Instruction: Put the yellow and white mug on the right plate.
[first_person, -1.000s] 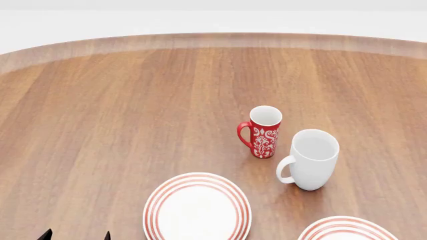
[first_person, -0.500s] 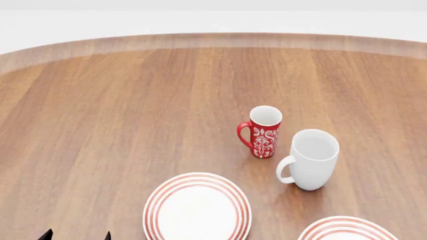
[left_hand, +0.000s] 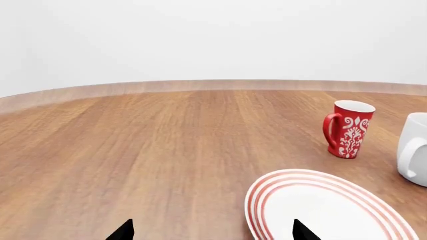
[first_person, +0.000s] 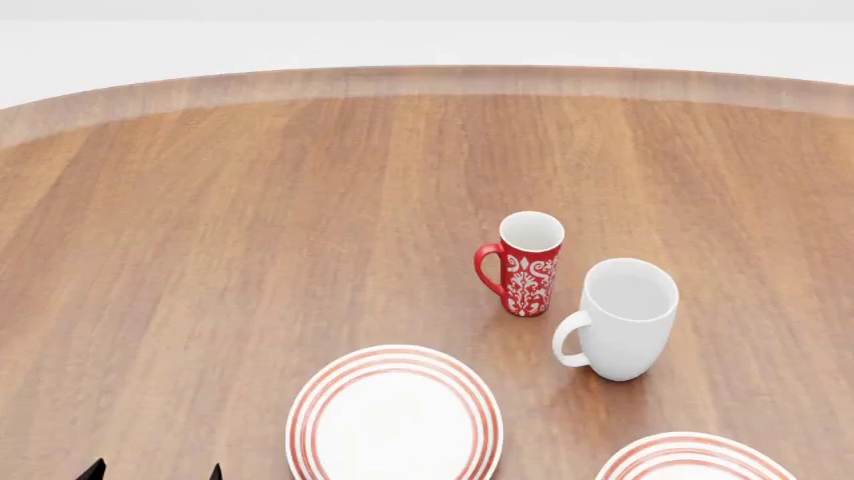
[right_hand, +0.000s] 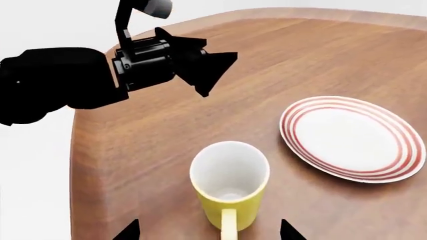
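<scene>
The yellow and white mug (right_hand: 230, 182) shows only in the right wrist view. It stands upright near the table's edge, its handle pointing toward the camera. My right gripper (right_hand: 208, 231) is open, its fingertips on either side of the mug and just short of it. The right plate (first_person: 694, 464), white with red rings, is cut off at the bottom right of the head view. My left gripper (first_person: 151, 471) (left_hand: 212, 234) is open and empty, low at the front left beside the left plate (first_person: 395, 415) (left_hand: 320, 210).
A slim red patterned mug (first_person: 527, 265) (left_hand: 348, 129) and a taller white mug (first_person: 621, 320) (left_hand: 417, 150) stand together behind the plates. A red-ringed plate (right_hand: 350, 137) lies past the yellow mug; which plate it is, I cannot tell. The left arm (right_hand: 133, 65) hangs beyond it.
</scene>
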